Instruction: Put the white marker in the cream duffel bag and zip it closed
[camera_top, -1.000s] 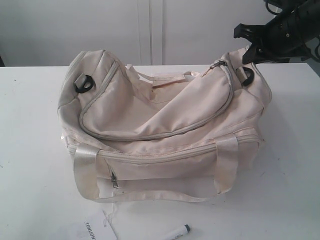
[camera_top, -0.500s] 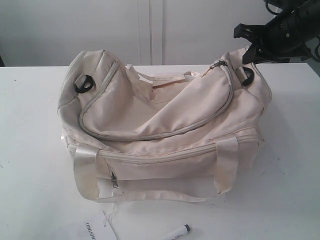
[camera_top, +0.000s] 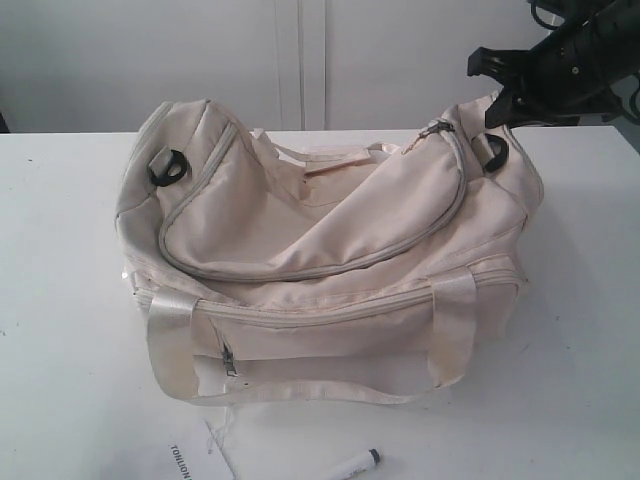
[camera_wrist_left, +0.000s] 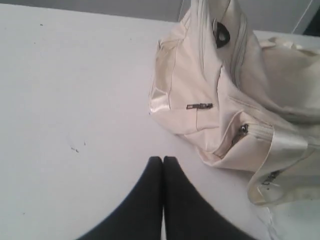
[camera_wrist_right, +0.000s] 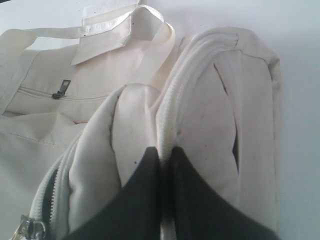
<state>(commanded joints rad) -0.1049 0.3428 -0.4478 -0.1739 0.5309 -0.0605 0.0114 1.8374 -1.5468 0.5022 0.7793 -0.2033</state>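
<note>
Judged from how things lie, the task has hardly begun: nothing is in the bag yet and both main steps are left.

Farthest left, the left gripper (camera_wrist_left: 163, 159) is out of the exterior view. Its own camera shows it over the bare bench (camera_top: 60, 300), just beside the left end of the cream duffel bag (camera_top: 320, 250), its jaws pressed together on nothing.

Toward the near edge of the bench, a paper tag (camera_top: 190, 462) lies in front of the bag. Just to its right lies the white marker (camera_top: 357, 464), flat on the bench with its dark cap pointing right. It is clear of the bag, and neither gripper is near it.

The bag sits in the middle of the bench, slumped. Its curved top zipper (camera_top: 330, 265) looks run shut along the front, with the zipper pull (camera_top: 437, 128) up near the right end. Whether the far side gapes is not clear, so the bag probably has to be opened before the marker can go in.

At the right, the right gripper (camera_wrist_right: 161, 150) is at the bag's right end. Its jaws are closed, their tips against the zip seam; whether they pinch a fold of fabric cannot be told.

Left to do: open the bag, fetch the marker, drop it in, zip up.
</note>
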